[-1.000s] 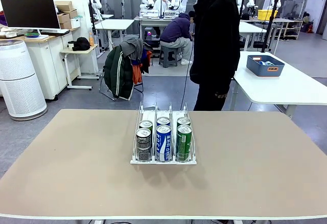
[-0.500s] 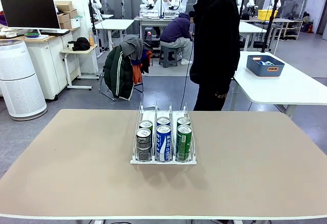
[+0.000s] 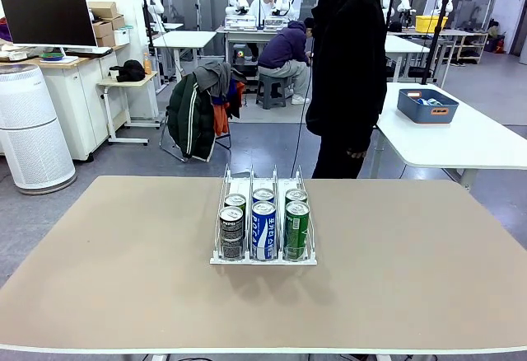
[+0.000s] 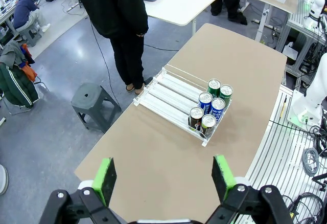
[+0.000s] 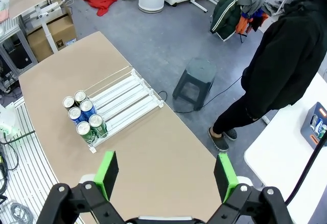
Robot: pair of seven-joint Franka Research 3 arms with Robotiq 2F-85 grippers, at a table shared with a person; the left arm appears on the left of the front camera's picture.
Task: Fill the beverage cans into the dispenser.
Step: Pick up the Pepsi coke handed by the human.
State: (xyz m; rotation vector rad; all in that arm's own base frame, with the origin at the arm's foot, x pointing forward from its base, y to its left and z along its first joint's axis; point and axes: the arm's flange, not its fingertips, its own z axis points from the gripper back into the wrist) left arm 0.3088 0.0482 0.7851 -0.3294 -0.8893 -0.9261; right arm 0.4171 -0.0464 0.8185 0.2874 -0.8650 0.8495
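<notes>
Hands spread wide and empty: the left hand (image 4: pixel 164 177) and the right hand (image 5: pixel 166 174) hang high above the worktop (image 3: pixel 123 270), well apart from everything on it. Below them the dispenser (image 3: pixel 243 185) sits mid-worktop. Six beverage cans (image 3: pixel 263 227) stand upright at its robot-side end, two to a lane: black left, blue-and-white middle, green right. A person (image 3: pixel 350 64) in black stands beyond the far edge.
</notes>
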